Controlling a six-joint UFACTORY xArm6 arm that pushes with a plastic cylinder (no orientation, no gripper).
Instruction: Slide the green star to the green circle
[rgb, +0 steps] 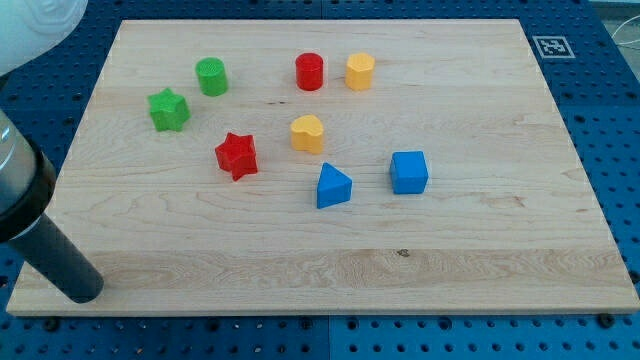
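Observation:
The green star (168, 109) lies near the board's upper left. The green circle (211, 76), a short cylinder, stands just up and right of it with a small gap between them. My rod enters from the view's left edge, and my tip (82, 290) rests at the board's lower left corner. It is far below and left of the green star and touches no block.
A red cylinder (310, 71) and a yellow hexagon block (360, 71) stand at the top middle. A red star (237, 154), a yellow heart block (308, 132), a blue triangle (333, 186) and a blue cube (408, 172) sit mid-board. The wooden board (480, 250) lies on a blue pegboard.

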